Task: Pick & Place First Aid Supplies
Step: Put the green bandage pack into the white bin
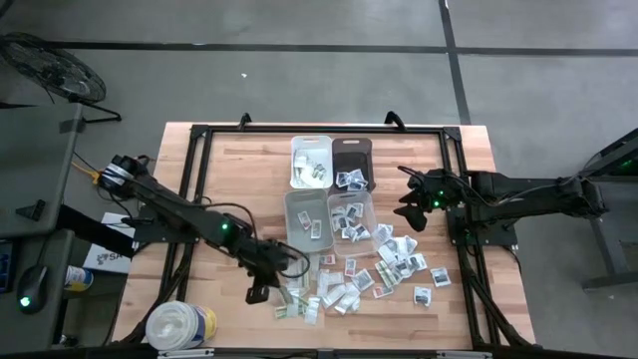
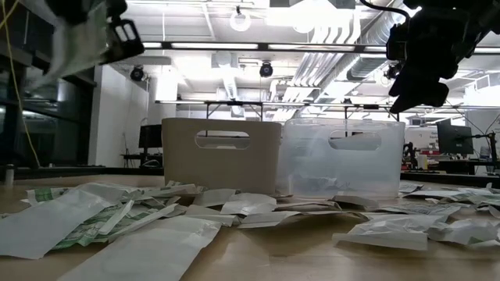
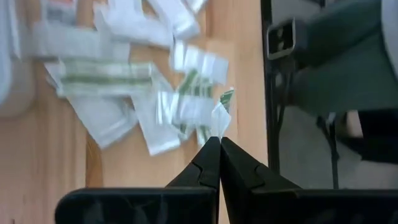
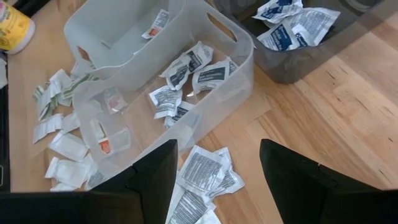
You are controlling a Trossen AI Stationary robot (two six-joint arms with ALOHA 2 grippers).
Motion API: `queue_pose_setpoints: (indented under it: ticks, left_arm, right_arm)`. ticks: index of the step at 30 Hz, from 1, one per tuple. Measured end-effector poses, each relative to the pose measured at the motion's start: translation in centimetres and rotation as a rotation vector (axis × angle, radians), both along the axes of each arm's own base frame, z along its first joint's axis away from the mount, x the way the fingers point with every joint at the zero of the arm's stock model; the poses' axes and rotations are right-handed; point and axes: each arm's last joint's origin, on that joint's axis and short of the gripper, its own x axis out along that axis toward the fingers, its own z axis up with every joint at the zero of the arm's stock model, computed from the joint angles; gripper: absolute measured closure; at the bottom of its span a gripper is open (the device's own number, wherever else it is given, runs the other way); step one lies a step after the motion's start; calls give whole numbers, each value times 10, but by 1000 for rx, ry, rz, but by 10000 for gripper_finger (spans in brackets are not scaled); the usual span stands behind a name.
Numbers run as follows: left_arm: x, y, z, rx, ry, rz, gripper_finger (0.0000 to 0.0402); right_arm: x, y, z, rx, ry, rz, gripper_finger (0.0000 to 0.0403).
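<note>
Several small white and greenish paper packets (image 1: 374,271) lie loose on the wooden table in front of the bins, and more lie inside the right clear bin (image 4: 242,68). My left gripper (image 1: 256,292) hangs above the near left end of the pile, shut on one small whitish packet with green print (image 3: 221,115). In the low view this packet (image 2: 69,48) hangs high above the table. My right gripper (image 4: 217,177) stands open in the air to the right of the clear bins, with nothing between its fingers. My left gripper pinches the packet by one edge (image 3: 219,129) between its two fingertips (image 3: 210,149). The fingers slant down from the table's left side. The packet sticks out past the fingertips and is lifted clear of the table and the other packets.
A white bin (image 1: 311,160) and a dark bin (image 1: 352,160) stand at the far side, with two clear bins (image 1: 307,221) in front of them. A big white round tub (image 1: 179,324) stands at the near left corner. A black frame (image 1: 199,135) runs around the table.
</note>
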Motion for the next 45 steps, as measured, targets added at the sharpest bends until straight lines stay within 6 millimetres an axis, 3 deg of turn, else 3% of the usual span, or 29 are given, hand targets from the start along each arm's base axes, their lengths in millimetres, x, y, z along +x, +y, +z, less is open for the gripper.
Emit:
queue_pose_setpoints:
  ticks: [8,15,27,36,45]
  left_arm:
    - [9,24,8,56,-62,161,401]
    - [22,61,9,147,-115,322,402]
    - [40,154,21,287,-276,521,401]
    - [28,224,20,370,-239,743,401]
    - [22,268,2,335,-171,789,401]
  right_arm:
    - [0,0,0,14,-6,-15,181]
    - [0,0,0,10,-4,-30,181]
    - [0,-1,0,8,-3,-45,181]
    - [0,-1,0,-5,-1,-58,181]
    - [0,-2,0,-13,-1,-65,181]
